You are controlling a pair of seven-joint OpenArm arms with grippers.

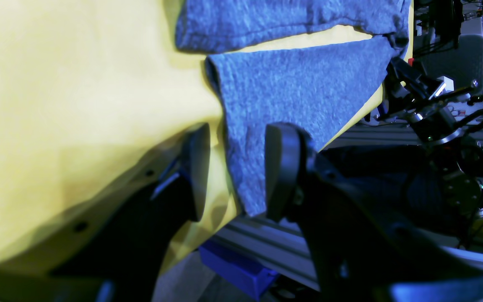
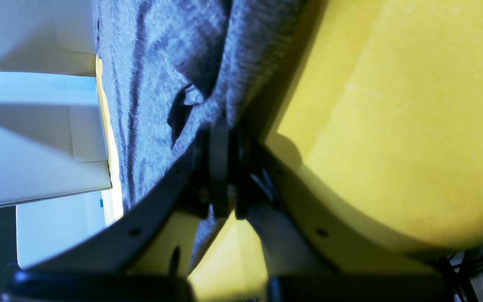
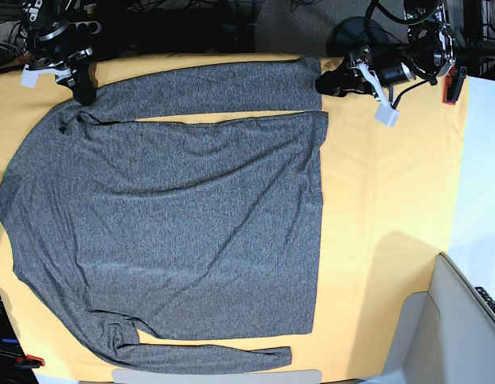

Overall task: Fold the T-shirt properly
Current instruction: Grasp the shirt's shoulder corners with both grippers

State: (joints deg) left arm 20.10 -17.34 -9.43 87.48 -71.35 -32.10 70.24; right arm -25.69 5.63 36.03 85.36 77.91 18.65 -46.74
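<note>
The charcoal-grey T-shirt [image 3: 175, 216] lies spread flat on the yellow tablecloth [image 3: 383, 208], with one long sleeve [image 3: 207, 86] along the far edge. In the base view my right gripper [image 3: 81, 86] is at the top left, where that sleeve joins the body. The right wrist view shows the right gripper [image 2: 224, 142] shut, with a fold of the T-shirt [image 2: 162, 63] pinched in it. My left gripper [image 3: 331, 82] is at the sleeve's end. Its jaws [image 1: 239, 172] stand open on either side of the cuff corner [image 1: 245, 167], not closed on it.
A white bin [image 3: 451, 320] stands at the near right corner. A red part [image 3: 453, 86] sits at the far right and a red clamp [image 3: 31, 360] at the near left. An aluminium rail [image 1: 266, 247] and a blue part [image 1: 237, 268] lie under the table edge beside the cuff.
</note>
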